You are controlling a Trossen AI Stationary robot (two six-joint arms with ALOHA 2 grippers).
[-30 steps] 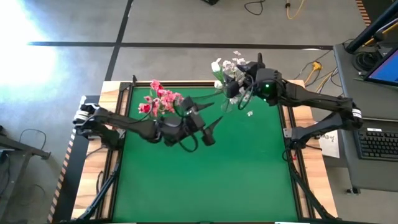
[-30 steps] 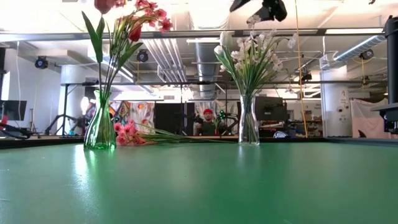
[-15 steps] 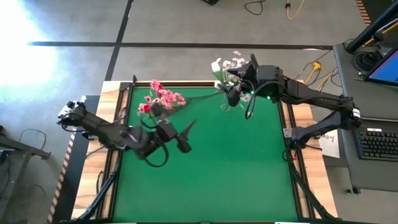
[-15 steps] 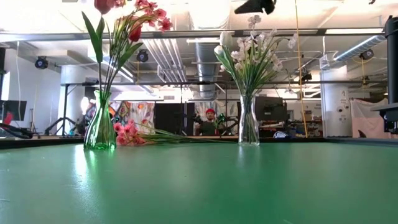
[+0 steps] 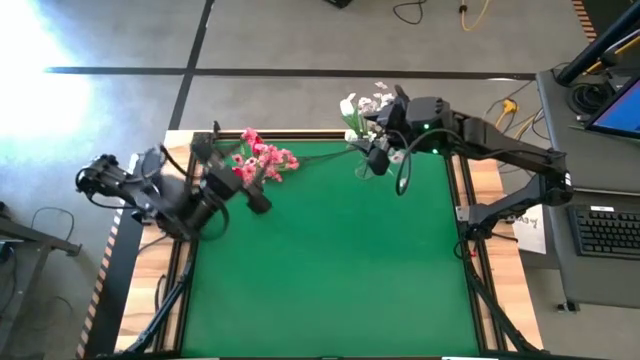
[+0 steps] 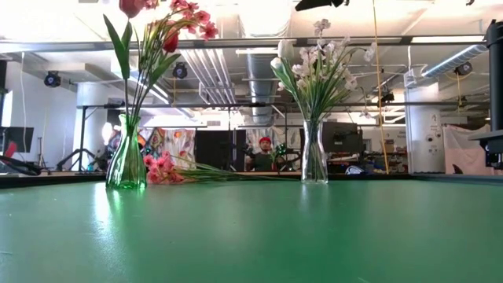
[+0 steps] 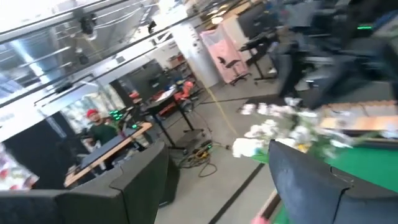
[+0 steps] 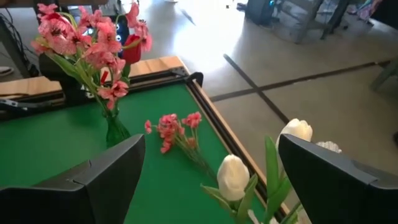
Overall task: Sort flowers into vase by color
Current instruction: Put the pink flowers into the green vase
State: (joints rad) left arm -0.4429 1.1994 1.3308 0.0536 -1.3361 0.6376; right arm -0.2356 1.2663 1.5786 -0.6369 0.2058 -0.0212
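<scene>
Pink and red flowers point(image 5: 262, 158) stand in a green vase point(image 6: 126, 163) at the far left. White flowers point(image 6: 314, 63) stand in a clear vase point(image 6: 314, 157) at the far right. One pink flower point(image 8: 177, 127) lies flat on the green mat between the vases, also low in the low view point(image 6: 161, 168). My left gripper point(image 5: 250, 186) hovers open beside the pink bunch, toward the table's left edge, with nothing between its fingers point(image 7: 211, 155). My right gripper point(image 5: 378, 152) hangs open above the white bunch, white buds point(image 8: 233, 175) below it, touching nothing.
The green mat point(image 5: 330, 260) lies bare from the middle to the near edge. A wooden frame point(image 5: 180, 150) borders it. A desk with a keyboard point(image 5: 605, 230) stands to the right. A person point(image 6: 262, 151) sits in the room beyond the far edge.
My left gripper has drawn back from the middle of the mat toward the table's left and far edges, rising and rolling, and has stayed open. My right gripper has risen a little above the white bunch and tipped. The flowers and vases have not moved.
</scene>
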